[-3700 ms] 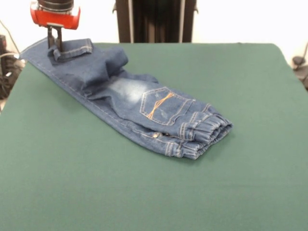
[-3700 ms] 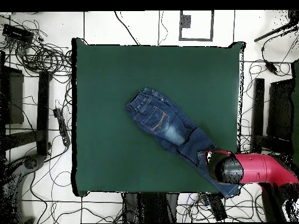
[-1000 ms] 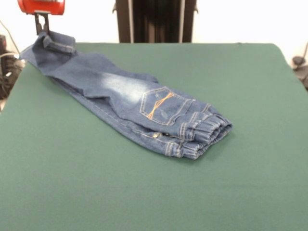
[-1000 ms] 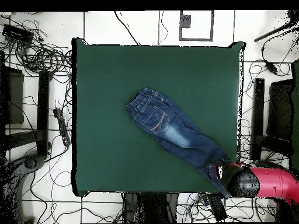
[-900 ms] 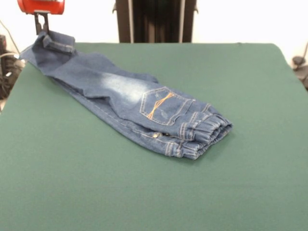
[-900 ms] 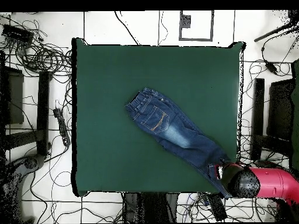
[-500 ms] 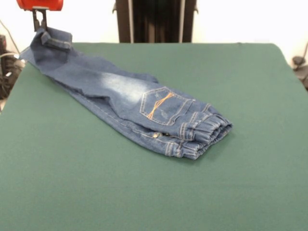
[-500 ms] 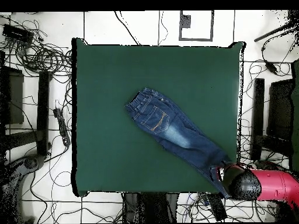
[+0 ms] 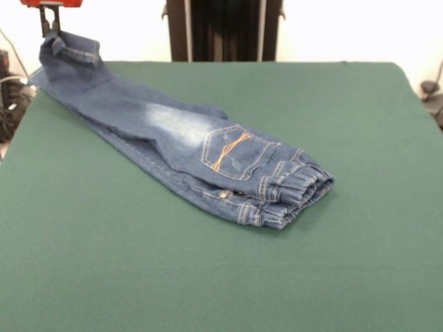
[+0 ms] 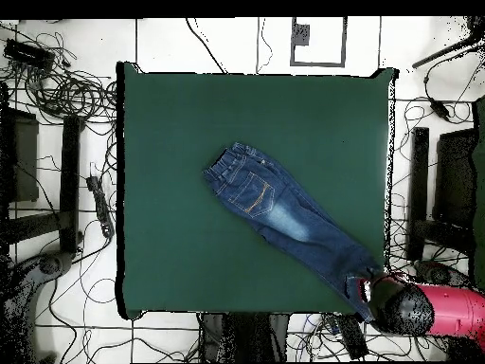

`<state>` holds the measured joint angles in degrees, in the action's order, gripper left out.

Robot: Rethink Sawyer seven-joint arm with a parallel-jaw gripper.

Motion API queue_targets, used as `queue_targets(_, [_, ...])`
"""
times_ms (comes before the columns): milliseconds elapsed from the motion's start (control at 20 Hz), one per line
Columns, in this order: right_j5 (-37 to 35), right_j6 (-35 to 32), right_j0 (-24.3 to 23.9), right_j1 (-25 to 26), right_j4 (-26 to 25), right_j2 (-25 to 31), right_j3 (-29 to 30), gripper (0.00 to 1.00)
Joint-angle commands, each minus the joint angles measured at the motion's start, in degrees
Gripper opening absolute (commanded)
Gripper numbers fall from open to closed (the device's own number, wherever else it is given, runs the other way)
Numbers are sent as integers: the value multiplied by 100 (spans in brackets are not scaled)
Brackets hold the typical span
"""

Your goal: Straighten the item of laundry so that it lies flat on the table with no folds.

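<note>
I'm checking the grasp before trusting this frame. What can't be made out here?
- Hand, front view: mostly cut off by the top edge.
- Finger tips, overhead view: hidden under the arm.
- Cuff of the jeans: grip point not clear.
- Lower leg: hidden under the upper one.

One camera looks low and close across the table (image 9: 360, 104), slightly downward; the other hangs high, straight down, taking in the whole table (image 10: 170, 123) and the cabled floor (image 10: 57, 95) — both share the green top, turned half round between them.
</note>
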<state>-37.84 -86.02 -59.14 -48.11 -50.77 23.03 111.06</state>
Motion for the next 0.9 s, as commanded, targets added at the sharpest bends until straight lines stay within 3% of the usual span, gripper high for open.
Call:
queue_targets(50, [-639, 1876, 74, 23, 24, 634, 510, 0])
queue_targets(900, [-442, 2277, -293, 118, -95, 683, 680, 0])
